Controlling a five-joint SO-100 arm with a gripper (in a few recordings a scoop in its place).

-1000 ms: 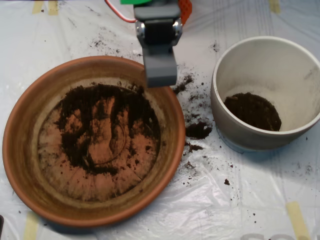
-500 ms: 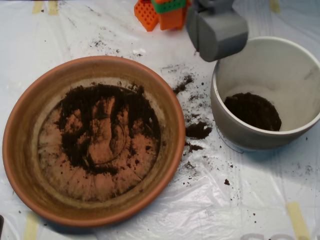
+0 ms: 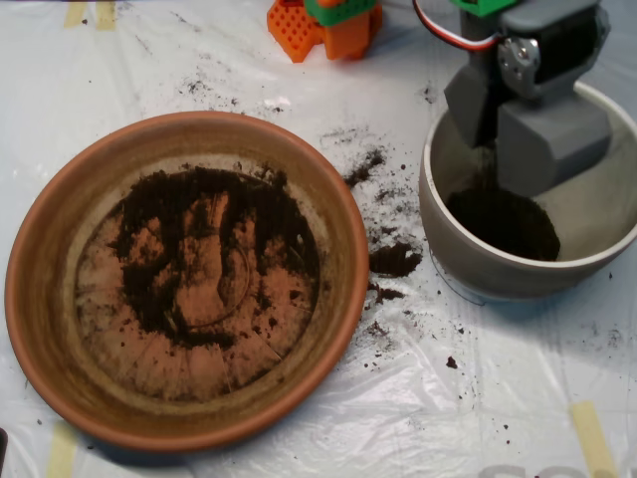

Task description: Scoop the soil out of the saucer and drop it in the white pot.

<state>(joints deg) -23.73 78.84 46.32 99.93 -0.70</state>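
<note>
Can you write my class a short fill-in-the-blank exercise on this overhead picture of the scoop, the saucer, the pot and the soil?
1. The grey scoop hangs over the white ____.
2. The terracotta saucer lies to the ____ of the white pot.
3. Loose soil is spilled on the plastic sheet ____ the saucer and the pot.
4. The soil in the pot covers only its ____.

Missing words: pot; left; between; bottom

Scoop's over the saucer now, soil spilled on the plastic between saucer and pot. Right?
Not quite. In the overhead view the scoop hangs over the white pot, not the saucer. The spilled soil between them is right.
</note>
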